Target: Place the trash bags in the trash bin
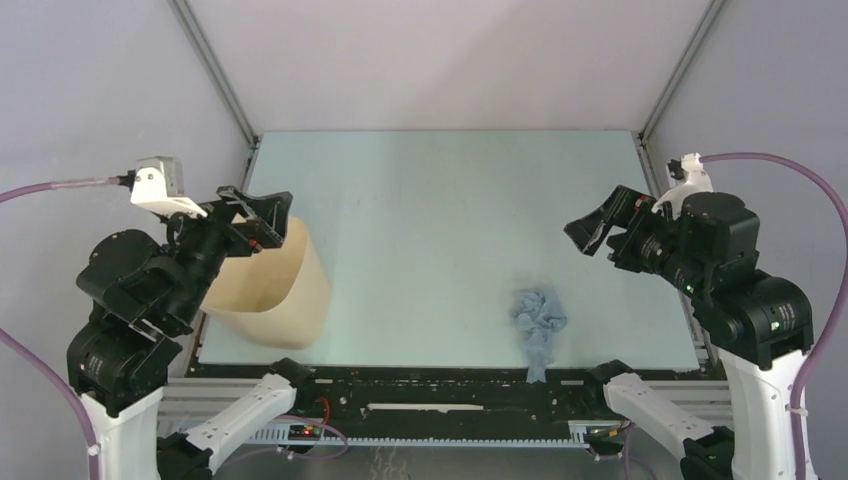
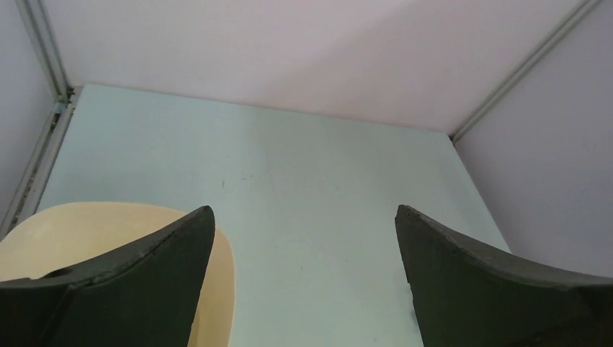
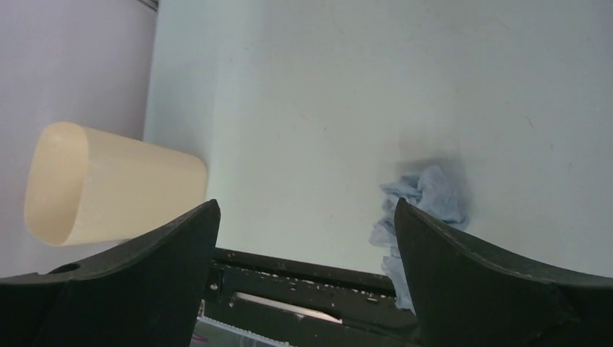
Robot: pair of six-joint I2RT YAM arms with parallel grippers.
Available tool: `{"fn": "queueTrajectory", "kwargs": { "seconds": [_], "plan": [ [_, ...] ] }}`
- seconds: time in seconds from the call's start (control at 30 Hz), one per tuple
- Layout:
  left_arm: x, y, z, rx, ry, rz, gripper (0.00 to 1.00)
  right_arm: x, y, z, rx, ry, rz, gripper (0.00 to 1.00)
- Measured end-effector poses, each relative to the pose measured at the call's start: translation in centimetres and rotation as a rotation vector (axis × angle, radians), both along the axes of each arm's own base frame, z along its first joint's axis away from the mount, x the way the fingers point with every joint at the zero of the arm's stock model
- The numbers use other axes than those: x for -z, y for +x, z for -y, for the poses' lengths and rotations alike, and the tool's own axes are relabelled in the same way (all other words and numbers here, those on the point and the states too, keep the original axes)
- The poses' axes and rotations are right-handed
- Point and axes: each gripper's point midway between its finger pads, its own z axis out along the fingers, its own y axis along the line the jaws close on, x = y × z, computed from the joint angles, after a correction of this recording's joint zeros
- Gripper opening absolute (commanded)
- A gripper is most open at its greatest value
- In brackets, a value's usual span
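Lying crumpled at the near edge of the counter [image 1: 430,210], the trash bag [image 1: 538,318] is well apart from the trash bin [image 1: 285,295] at the near-left corner. The left pincer [image 2: 303,217] and right pincer [image 3: 303,210] hang spread, holding nothing.

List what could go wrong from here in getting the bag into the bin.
1. The trash bag lies crumpled at the table's near edge, one end reaching over it; a poor pinch might drag it off.
2. The trash bin stands close to the left edge, by the open left gripper; a bump might tip it.
3. Bag and bin sit far apart; the open right gripper might drop the film on the way across.
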Motion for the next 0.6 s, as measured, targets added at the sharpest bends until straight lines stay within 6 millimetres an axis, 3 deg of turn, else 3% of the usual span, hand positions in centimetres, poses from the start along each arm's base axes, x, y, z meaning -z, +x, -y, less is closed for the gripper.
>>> {"fn": "queueTrajectory", "kwargs": {
  "seconds": [0.17, 0.3, 0.6],
  "plan": [
    [0.4, 0.0, 1.9, 0.096, 0.013, -0.034, 1.00, 2.6, -0.1, 0.0, 0.005, -0.059, -0.096, 1.00],
    [1.1, 0.8, 4.3, 0.184, 0.032, -0.075, 1.00, 6.2, -0.1, -0.4, -0.012, -0.126, -0.208, 1.00],
    [4.1, 3.0, 13.2, 0.412, 0.104, -0.202, 1.00, 15.4, -1.8, 1.0, 0.038, -0.255, -0.490, 1.00]
  ]
}}
